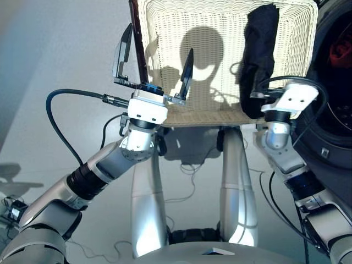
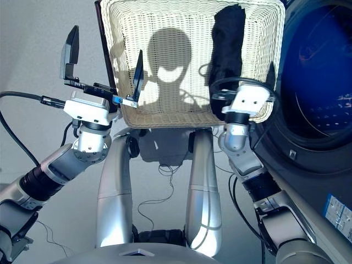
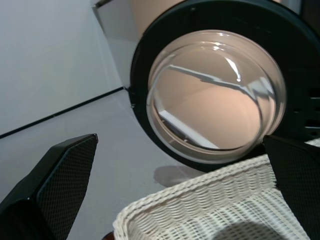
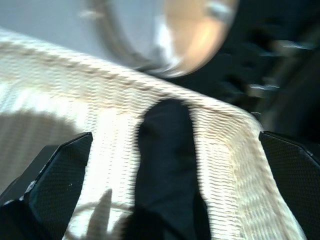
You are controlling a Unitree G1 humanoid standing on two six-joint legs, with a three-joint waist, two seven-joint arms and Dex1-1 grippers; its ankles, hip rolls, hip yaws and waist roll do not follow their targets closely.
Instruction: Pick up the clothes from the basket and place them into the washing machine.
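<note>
The cream wicker basket lies ahead of me with a dark brown strip along its left edge. One black cloth bundle lies lengthwise at its right side. My right gripper is open over the bundle's near end, a finger on each side, not closed on it. Open and empty, my left gripper is raised over the basket's left edge. The washing machine stands at the right with its drum open. A red patch shows inside the drum. No navy bundle can be made out.
The machine's round glass door hangs open beyond the basket's far rim. Pale floor lies to the left of the basket. Black cables loop from my left wrist.
</note>
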